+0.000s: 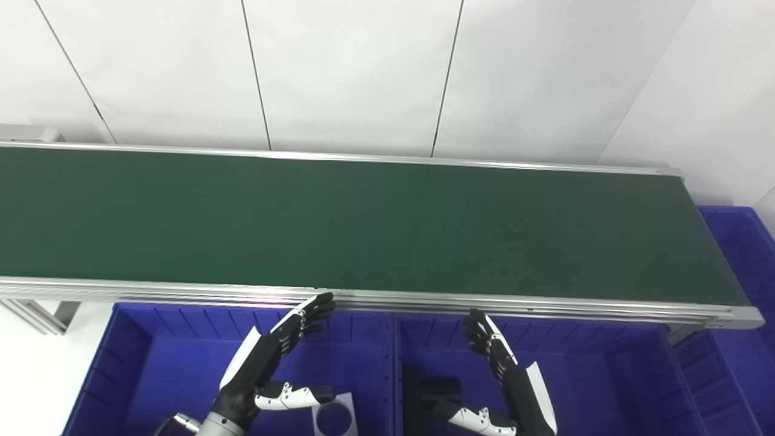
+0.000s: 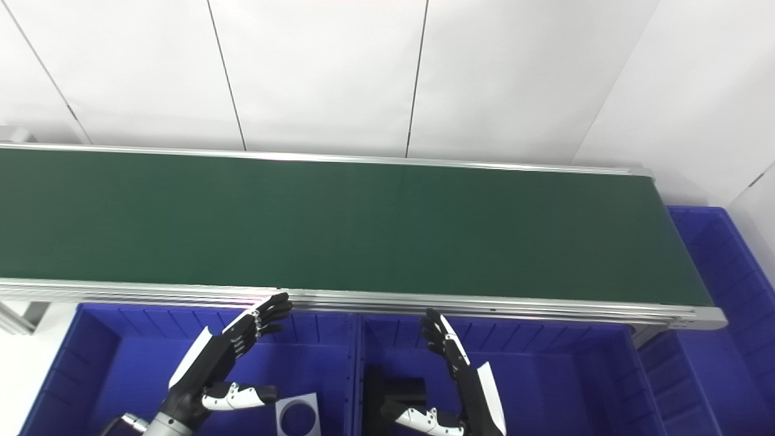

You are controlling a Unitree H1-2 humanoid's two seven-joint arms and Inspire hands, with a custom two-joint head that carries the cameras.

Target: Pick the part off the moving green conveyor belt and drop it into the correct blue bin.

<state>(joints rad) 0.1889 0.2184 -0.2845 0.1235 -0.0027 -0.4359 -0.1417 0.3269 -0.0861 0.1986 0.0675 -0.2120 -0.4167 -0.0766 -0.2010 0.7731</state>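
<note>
Running bare across both views, the green conveyor belt (image 1: 363, 224) carries no part that can be seen. Below its near rail, the left hand (image 1: 266, 363) hangs open over the left blue bin (image 1: 121, 363) holding a grey plate with a hole (image 1: 332, 418); the right hand (image 1: 505, 375), also open, hovers above the right blue bin (image 1: 605, 375) with a black part (image 1: 424, 390).

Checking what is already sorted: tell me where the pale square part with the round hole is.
The pale square part lies on the floor of the left blue bin, near its right wall, just right of the left hand.
</note>
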